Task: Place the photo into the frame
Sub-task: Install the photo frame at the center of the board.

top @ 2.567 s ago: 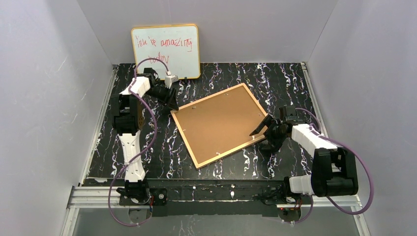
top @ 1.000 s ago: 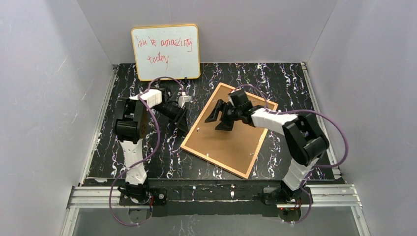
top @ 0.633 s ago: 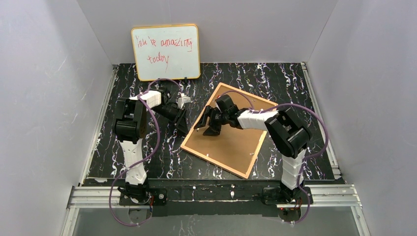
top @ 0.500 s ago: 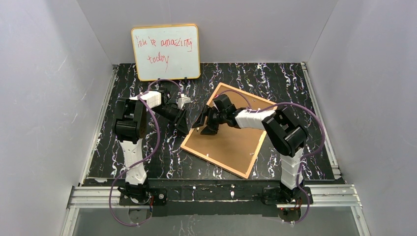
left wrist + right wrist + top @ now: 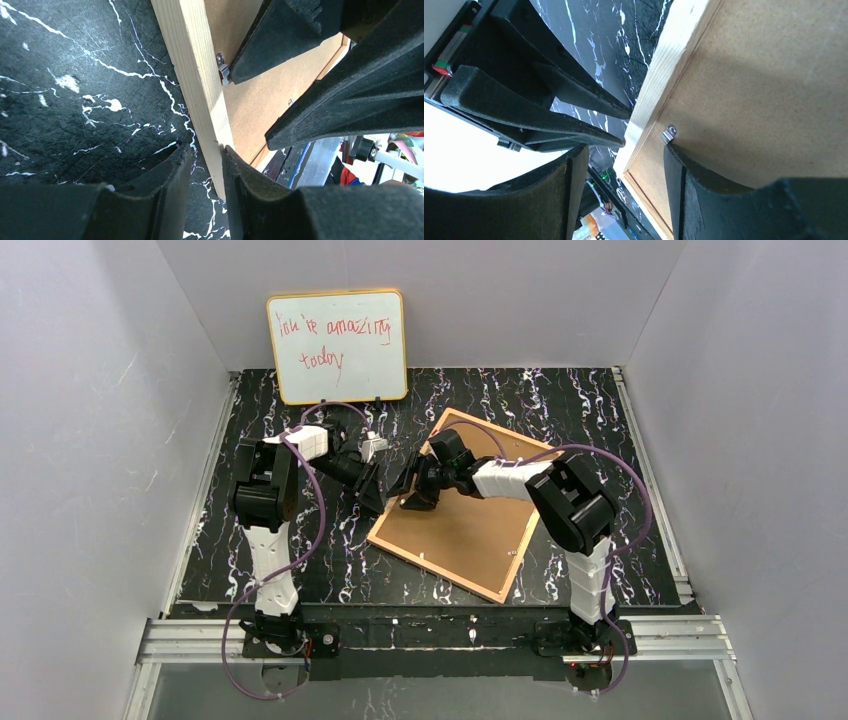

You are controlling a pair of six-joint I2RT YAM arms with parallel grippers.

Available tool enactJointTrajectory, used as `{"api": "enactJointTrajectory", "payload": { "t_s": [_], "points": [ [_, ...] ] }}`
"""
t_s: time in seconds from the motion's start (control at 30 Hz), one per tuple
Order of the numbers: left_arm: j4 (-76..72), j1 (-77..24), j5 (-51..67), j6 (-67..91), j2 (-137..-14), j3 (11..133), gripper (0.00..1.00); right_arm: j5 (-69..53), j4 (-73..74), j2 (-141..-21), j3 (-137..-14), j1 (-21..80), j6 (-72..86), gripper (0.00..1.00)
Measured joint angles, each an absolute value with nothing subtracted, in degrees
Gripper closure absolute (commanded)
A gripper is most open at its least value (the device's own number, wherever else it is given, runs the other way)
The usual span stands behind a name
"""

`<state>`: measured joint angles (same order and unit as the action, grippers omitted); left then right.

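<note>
The frame (image 5: 470, 530) lies face down on the table, brown fibreboard back up. My left gripper (image 5: 378, 495) is at its left edge. In the left wrist view it (image 5: 206, 150) is shut across the pale wooden rim (image 5: 195, 75), one finger on the board side and one on the table side. My right gripper (image 5: 412, 490) reaches over the same edge from the right and stands open (image 5: 624, 148). One of its fingertips sits at a small metal tab (image 5: 668, 133) on the frame's back (image 5: 749, 90). The photo is out of view.
A yellow-rimmed whiteboard (image 5: 337, 345) with red handwriting leans on the back wall. White walls close in the black marbled table (image 5: 300, 540) on three sides. Both sets of fingers crowd the frame's left edge, a few centimetres apart.
The frame turned counter-clockwise early on. Over the last second my right gripper slid from mid-board to the left edge and narrowed its jaws. The left jaws closed a little on the rim.
</note>
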<state>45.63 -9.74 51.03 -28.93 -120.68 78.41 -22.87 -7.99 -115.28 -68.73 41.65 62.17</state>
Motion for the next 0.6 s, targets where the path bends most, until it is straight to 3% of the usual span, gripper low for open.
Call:
{"api": "enactJointTrajectory", "payload": {
  "t_s": [0.6],
  "points": [
    [45.6,-10.3,51.3,-28.9,-120.7,78.0,0.72,-24.7,-7.5,-118.2,-72.2,41.8,61.7,0.37]
  ]
}}
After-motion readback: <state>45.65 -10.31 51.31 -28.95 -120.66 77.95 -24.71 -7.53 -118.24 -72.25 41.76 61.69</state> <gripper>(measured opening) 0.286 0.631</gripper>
